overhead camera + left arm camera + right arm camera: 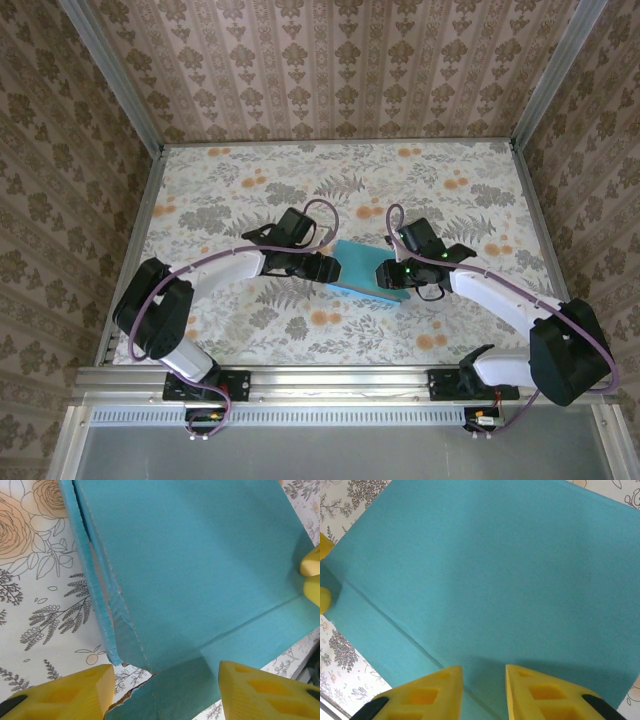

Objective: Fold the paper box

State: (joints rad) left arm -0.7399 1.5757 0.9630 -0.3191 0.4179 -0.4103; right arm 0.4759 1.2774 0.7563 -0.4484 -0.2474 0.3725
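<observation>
The paper box [360, 272] lies turquoise side up in the middle of the table, between both grippers. In the left wrist view the paper box [200, 565] shows a ragged, partly raised side flap on its left and a creased panel near the camera. My left gripper [165, 695] is partly open, its yellow fingers [65, 695] standing on either side of a corner flap. My right gripper [484, 690] hovers over the box's flat top [495, 570], jaws a narrow gap apart astride a crease, nothing pinched. From above, the left gripper [325, 268] and right gripper [390, 272] face each other across the box.
The floral tablecloth [250, 190] covers the table, bounded by metal rails [135, 230] at the sides and patterned walls beyond. The right gripper's yellow fingertips [312, 575] show at the right edge of the left wrist view. Both arm bases sit at the near edge.
</observation>
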